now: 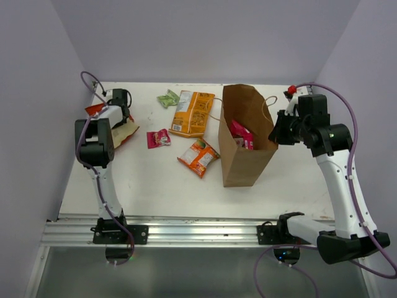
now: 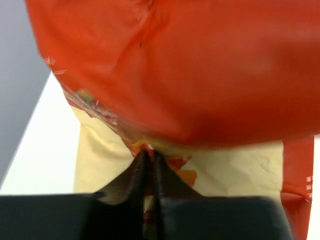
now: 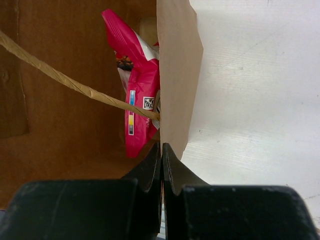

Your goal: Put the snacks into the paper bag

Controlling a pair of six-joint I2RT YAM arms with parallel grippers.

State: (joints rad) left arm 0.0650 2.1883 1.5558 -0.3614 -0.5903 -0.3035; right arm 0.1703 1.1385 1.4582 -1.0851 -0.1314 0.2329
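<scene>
White bench (image 1: 155, 186), widest thing in the top view. Brown kraft paper bag (image 1: 245, 164) next, upright right of centre, mouth open upward. Right pincer (image 3: 161, 150) clamped tight on the bag's right-hand rim, paper edge nipped between both fingers, apparently keeping the mouth open. Large magenta-red bag (image 3: 137, 85) already inside, standing against the wall by that rim. Large orange bag (image 1: 193, 113) flat on the bench just left of the paper bag, upper centre.

Red-and-beige packet (image 2: 200, 75) at upper left of the top view, partly under the left arm (image 1: 93, 139). Left pincer (image 2: 150, 156) all but closed, fingers pinching the packet's middle, so gripping it by the look of the wrist view. Lifted or lying on the bench: cannot tell.

Small orange packet (image 1: 198, 157) below the large one, centre. Pink packet (image 1: 159, 138) left of that. Green packet (image 1: 167, 99) smallest, top centre, just beside the large orange bag.

Key relation: bag mouth well to the right of the left pincer, loose packets between. Held packet's long axis seemingly diagonal, upper left to lower right, partly hidden. Left arm nearer to the pink and green packets; right arm (image 1: 335, 167) tied up with the bag. One snack visible inside, five outside.
</scene>
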